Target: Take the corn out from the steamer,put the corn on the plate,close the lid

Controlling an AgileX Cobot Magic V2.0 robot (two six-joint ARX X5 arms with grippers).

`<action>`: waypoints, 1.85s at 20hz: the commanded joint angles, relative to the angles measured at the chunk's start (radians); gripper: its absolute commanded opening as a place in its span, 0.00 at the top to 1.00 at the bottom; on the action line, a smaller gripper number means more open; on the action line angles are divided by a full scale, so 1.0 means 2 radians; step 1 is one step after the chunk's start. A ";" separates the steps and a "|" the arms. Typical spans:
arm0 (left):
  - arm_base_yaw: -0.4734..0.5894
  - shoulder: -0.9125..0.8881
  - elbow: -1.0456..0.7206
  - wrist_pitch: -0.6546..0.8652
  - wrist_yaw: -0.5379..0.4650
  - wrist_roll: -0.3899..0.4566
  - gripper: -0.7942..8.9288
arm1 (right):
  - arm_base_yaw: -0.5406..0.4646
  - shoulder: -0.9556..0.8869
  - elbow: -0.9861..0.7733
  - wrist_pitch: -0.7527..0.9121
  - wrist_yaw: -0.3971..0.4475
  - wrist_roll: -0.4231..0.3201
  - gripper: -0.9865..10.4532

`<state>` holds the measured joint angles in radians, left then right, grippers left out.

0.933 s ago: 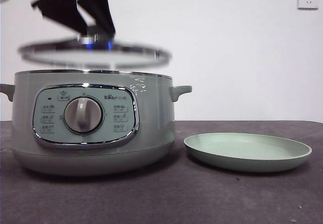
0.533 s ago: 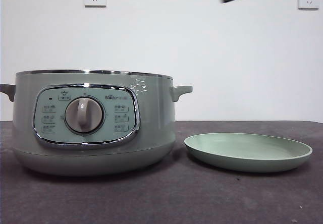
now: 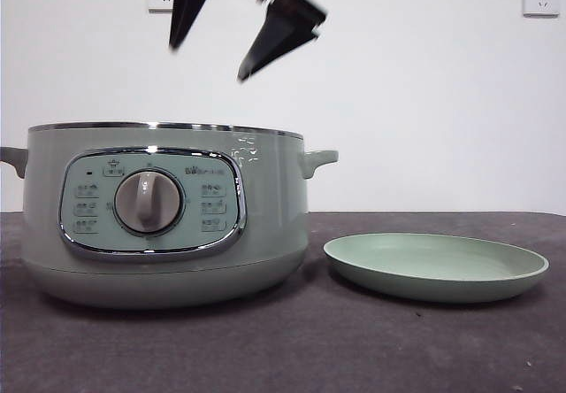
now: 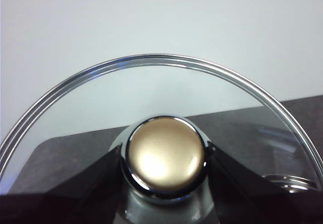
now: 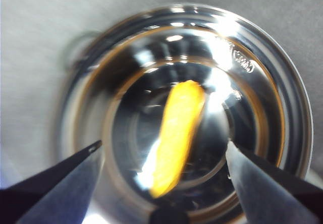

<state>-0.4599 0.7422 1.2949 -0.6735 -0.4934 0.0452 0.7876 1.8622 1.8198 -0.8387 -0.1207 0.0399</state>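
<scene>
While left tool (image 4: pixel 164 158) clamps lid (image 4: pixel 151 82) knob, right tool (image 5: pixel 161 156) spread wide above corn (image 5: pixel 176 133).

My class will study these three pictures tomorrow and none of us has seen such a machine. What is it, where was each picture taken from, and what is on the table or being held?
This is a robot with two arms at a table, each ending in a gripper with two black jaws. One picture looks level across the table from a low camera. The other two come from cameras on the arms' wrists. On the dark table stand a pale green steamer, open, and beside it an empty green plate. The left gripper is shut on the knob of the glass lid, held up out of the front view. The right gripper, jaws open, hangs above the steamer, looking down at the yellow corn lying inside.
</scene>
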 commanded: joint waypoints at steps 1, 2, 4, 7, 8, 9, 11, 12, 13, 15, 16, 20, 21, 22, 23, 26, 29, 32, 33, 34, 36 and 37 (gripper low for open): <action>0.001 -0.016 0.004 0.012 -0.003 0.006 0.93 | 0.011 0.054 0.036 -0.011 0.022 -0.016 0.56; 0.001 -0.019 0.004 0.007 -0.003 0.006 0.93 | 0.017 0.074 0.048 -0.012 0.027 -0.016 0.56; 0.001 -0.020 0.004 -0.003 -0.003 0.006 0.93 | 0.026 0.105 0.056 -0.005 0.053 -0.019 0.56; 0.001 -0.020 0.004 -0.016 -0.002 0.006 0.93 | 0.032 0.139 0.056 0.002 0.064 -0.030 0.56; 0.001 -0.020 0.004 -0.017 -0.002 0.006 0.93 | 0.032 0.150 0.056 0.002 0.064 -0.030 0.56; 0.001 -0.020 0.004 -0.017 -0.002 0.006 0.93 | 0.032 0.157 0.056 0.002 0.064 -0.030 0.56; 0.001 -0.020 0.004 -0.018 -0.002 0.006 0.93 | 0.032 0.168 0.056 0.007 0.064 -0.030 0.56; 0.001 -0.020 0.004 -0.018 -0.002 0.006 0.93 | 0.032 0.175 0.056 0.010 0.064 -0.030 0.59; 0.001 -0.020 0.004 -0.018 -0.002 0.006 0.93 | 0.032 0.180 0.056 0.011 0.064 -0.028 0.63; 0.001 -0.020 0.004 -0.018 -0.002 0.006 0.93 | 0.032 0.187 0.056 0.011 0.064 -0.028 0.71; 0.001 -0.020 0.004 -0.018 -0.002 0.006 0.93 | 0.032 0.187 0.056 0.013 0.064 -0.028 0.78; 0.001 -0.020 0.004 -0.020 -0.002 0.006 0.93 | 0.033 0.184 0.060 0.022 0.064 -0.018 0.92; 0.001 -0.020 0.004 -0.020 -0.002 0.006 0.93 | 0.033 0.172 0.060 0.018 0.064 -0.018 0.92; 0.001 -0.020 0.004 -0.020 -0.002 0.006 0.93 | 0.033 0.155 0.060 0.013 0.064 -0.019 0.92; 0.001 -0.019 0.004 -0.019 -0.002 0.006 0.93 | 0.033 0.131 0.060 0.005 0.064 -0.021 0.92; 0.000 -0.005 0.004 -0.014 0.002 0.006 0.93 | 0.024 0.039 0.060 -0.050 0.110 -0.045 0.92; 0.000 0.027 0.004 0.003 0.045 0.006 0.93 | -0.006 -0.056 0.060 -0.119 0.116 -0.051 0.92; 0.000 0.074 0.004 0.039 0.154 0.006 0.93 | -0.063 -0.124 0.060 -0.189 0.116 -0.035 0.92; 0.000 0.088 0.004 0.045 0.177 0.005 0.93 | -0.085 -0.132 0.060 -0.217 0.115 -0.026 0.92; 0.000 0.100 0.004 0.049 0.192 0.004 0.93 | -0.102 -0.133 0.060 -0.242 0.114 -0.022 0.92; 0.000 0.117 0.004 0.054 0.213 0.003 0.93 | -0.129 -0.133 0.047 -0.265 0.113 -0.008 0.92; 0.000 0.124 0.004 0.057 0.218 0.001 0.93 | -0.137 -0.133 0.032 -0.262 0.113 -0.006 0.92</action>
<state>-0.4595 1.0054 1.2942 -0.6182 -0.0582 0.0448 0.5102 1.5837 1.8965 -1.3537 0.1066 0.0078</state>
